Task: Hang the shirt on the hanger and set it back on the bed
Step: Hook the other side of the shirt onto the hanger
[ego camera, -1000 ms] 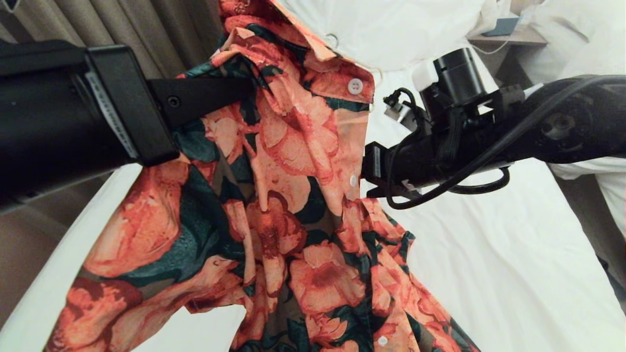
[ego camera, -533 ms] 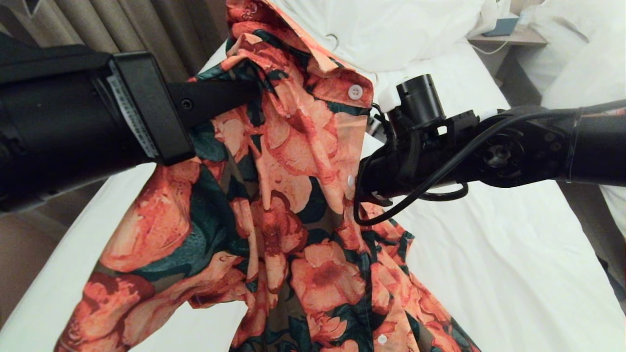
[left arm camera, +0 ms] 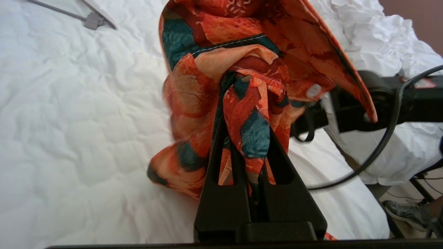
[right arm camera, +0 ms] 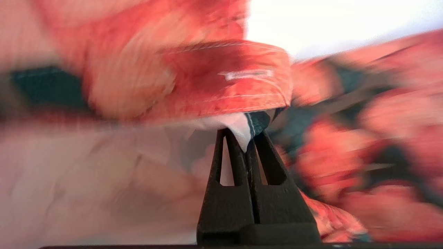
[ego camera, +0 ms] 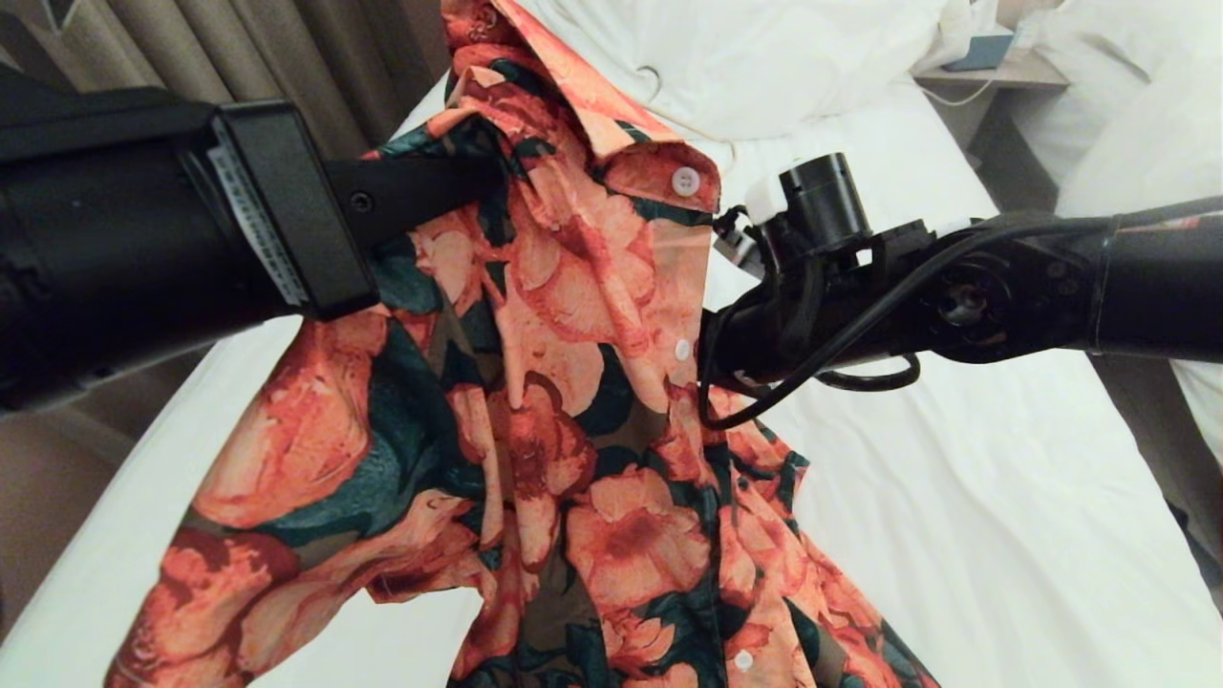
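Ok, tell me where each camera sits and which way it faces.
Head view: on the robot's head, looking down at the shirt held over the bed; both arms show.
Left wrist view: behind the left hand, shut on bunched shirt; the right arm shows too.
Right wrist view: behind the right hand, shut on a shirt edge.
All three share the shirt.

Both arms are black and chunky. The left black plastic claw (left arm camera: 247, 138) has pointy fingers with holes; a black cable (ego camera: 812, 368) loops under the right arm.
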Controlling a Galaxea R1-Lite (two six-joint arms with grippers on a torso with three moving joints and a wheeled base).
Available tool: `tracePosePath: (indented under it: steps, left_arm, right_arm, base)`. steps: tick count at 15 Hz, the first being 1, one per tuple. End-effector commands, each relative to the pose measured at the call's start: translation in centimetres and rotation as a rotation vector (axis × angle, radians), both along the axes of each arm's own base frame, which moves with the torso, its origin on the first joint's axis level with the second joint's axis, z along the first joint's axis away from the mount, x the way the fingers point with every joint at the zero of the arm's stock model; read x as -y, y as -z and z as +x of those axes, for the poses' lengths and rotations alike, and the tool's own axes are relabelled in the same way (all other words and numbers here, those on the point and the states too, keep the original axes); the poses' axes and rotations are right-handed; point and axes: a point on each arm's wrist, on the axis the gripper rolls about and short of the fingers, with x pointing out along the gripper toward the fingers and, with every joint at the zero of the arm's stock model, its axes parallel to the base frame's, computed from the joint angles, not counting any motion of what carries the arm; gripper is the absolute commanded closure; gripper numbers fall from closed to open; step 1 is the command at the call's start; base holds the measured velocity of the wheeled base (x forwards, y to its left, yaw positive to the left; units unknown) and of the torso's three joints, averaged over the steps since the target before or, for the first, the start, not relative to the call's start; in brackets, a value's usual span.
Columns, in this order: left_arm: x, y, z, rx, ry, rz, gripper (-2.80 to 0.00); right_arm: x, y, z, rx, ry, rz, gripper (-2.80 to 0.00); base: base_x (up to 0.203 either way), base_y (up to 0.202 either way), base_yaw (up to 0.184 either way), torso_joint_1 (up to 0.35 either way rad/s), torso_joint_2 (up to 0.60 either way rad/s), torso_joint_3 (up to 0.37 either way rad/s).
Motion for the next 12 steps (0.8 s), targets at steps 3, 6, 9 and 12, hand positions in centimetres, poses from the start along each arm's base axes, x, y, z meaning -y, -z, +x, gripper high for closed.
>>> tracePosePath:
  steps: [3, 6, 9, 12]
  left_arm:
    - [0.7, 0.4, 0.7, -0.016, -0.006, 0.018, 0.00]
    - [1.6, 0.9, 0.9, -0.041, 0.014, 0.034, 0.00]
    - [2.3, 1.1, 0.8, -0.059, 0.035, 0.035, 0.00]
    - [2.7, 1.0, 0.0, -0.103, 0.078, 0.026, 0.00]
  right_arm:
    - [2.9, -1.2, 0.9, 0.006, 0.112, 0.023, 0.00]
    - [5.4, -2.1, 1.7, 0.011, 0.186, 0.052, 0.00]
    - [6.8, -2.4, 2.3, 0.023, 0.227, 0.053, 0.00]
    - [8.6, -3.4, 3.1, 0.050, 0.268, 0.078, 0.00]
  base:
    - [0.000, 0.000, 0.000, 0.000, 0.00, 0.000]
    - [0.000, 0.000, 0.000, 0.000, 0.00, 0.000]
    - [0.000, 0.000, 0.000, 0.000, 0.00, 0.000]
    - [0.000, 0.000, 0.000, 0.000, 0.00, 0.000]
